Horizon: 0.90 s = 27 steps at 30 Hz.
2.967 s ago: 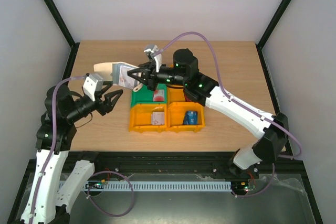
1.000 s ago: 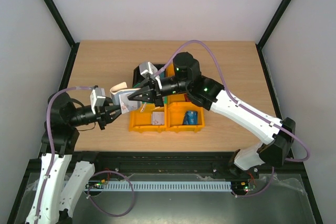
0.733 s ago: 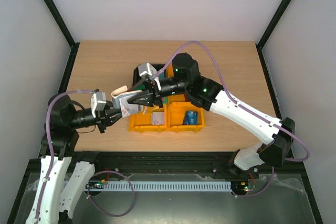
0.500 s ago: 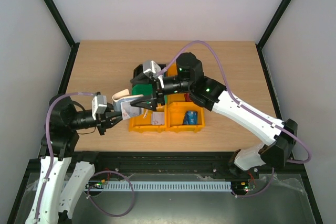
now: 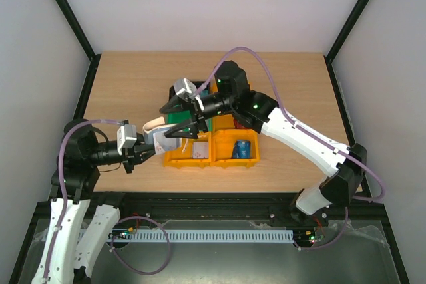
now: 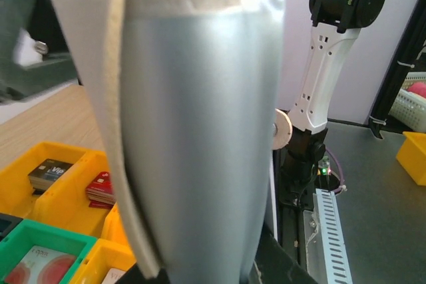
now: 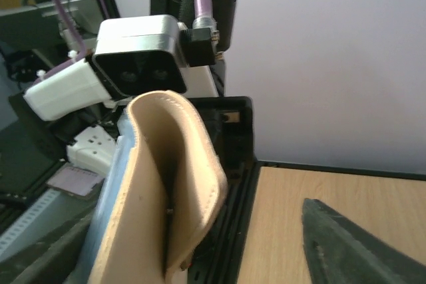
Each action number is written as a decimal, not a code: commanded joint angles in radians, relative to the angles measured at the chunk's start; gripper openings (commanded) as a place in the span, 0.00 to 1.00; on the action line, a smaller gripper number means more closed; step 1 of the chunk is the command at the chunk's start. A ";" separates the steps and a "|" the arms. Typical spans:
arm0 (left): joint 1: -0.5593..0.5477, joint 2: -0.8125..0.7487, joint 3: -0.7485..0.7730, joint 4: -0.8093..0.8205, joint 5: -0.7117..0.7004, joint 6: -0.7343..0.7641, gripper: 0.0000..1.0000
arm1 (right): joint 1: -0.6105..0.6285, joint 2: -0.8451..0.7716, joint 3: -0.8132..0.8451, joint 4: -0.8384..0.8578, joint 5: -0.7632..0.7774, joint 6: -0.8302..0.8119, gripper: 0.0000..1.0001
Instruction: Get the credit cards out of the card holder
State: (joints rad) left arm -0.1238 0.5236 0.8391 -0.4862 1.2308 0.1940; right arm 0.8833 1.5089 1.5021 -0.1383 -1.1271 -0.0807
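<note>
The card holder (image 5: 158,136) is a pale grey-blue sleeve with a tan flap, held just left of the bins. My left gripper (image 5: 142,151) is shut on its near end. In the left wrist view the card holder (image 6: 193,131) fills most of the frame above my left gripper (image 6: 206,272). My right gripper (image 5: 168,121) is open, one finger on each side of the holder's far end. In the right wrist view the tan card holder (image 7: 156,204) gapes toward the camera and no card shows in its mouth; my right gripper (image 7: 196,224) stands wide around it. Loose credit cards (image 6: 100,187) lie in the bins.
A block of small bins stands mid-table: two orange bins (image 5: 212,157) in front, a green bin (image 5: 174,123), another orange bin (image 5: 223,122) and a black bin (image 5: 200,86) behind. A blue card (image 5: 241,149) and a white card (image 5: 198,150) lie in the front bins.
My right gripper has opened and let go at the holder's mouth, its fingers now spread around it. My left gripper has drawn the holder toward the front of the table.
</note>
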 commanded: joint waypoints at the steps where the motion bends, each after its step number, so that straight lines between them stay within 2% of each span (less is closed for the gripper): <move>1: -0.007 -0.001 0.038 0.034 0.069 0.030 0.02 | 0.006 0.016 0.018 0.008 -0.041 0.006 0.59; 6: -0.007 -0.007 0.032 0.041 0.062 0.022 0.02 | 0.014 0.012 0.013 0.023 -0.072 0.014 0.13; 8: -0.007 -0.008 0.034 0.043 0.061 0.016 0.02 | 0.015 0.006 0.007 0.022 -0.069 0.015 0.02; 12: -0.004 -0.013 0.029 0.056 0.034 -0.005 0.02 | 0.015 -0.011 -0.006 0.025 -0.037 0.018 0.02; 13: -0.001 -0.015 0.027 0.064 0.015 -0.016 0.05 | 0.015 -0.019 -0.009 0.030 -0.011 0.027 0.02; 16: 0.013 -0.029 0.029 0.089 -0.070 -0.056 0.41 | 0.005 -0.044 -0.027 0.041 0.092 0.051 0.02; 17: 0.020 -0.036 0.031 0.094 -0.105 -0.063 0.47 | -0.001 -0.055 -0.040 0.055 0.124 0.069 0.02; 23: 0.049 -0.070 0.026 0.107 -0.362 -0.086 0.69 | -0.029 -0.117 -0.095 0.115 0.281 0.139 0.02; 27: 0.060 -0.082 0.029 0.135 -0.480 -0.126 0.78 | -0.036 -0.142 -0.099 0.112 0.381 0.163 0.02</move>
State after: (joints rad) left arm -0.0704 0.4633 0.8402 -0.4126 0.8757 0.1116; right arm 0.8646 1.4006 1.4090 -0.0948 -0.9356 0.0429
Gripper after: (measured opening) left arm 0.755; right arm 0.079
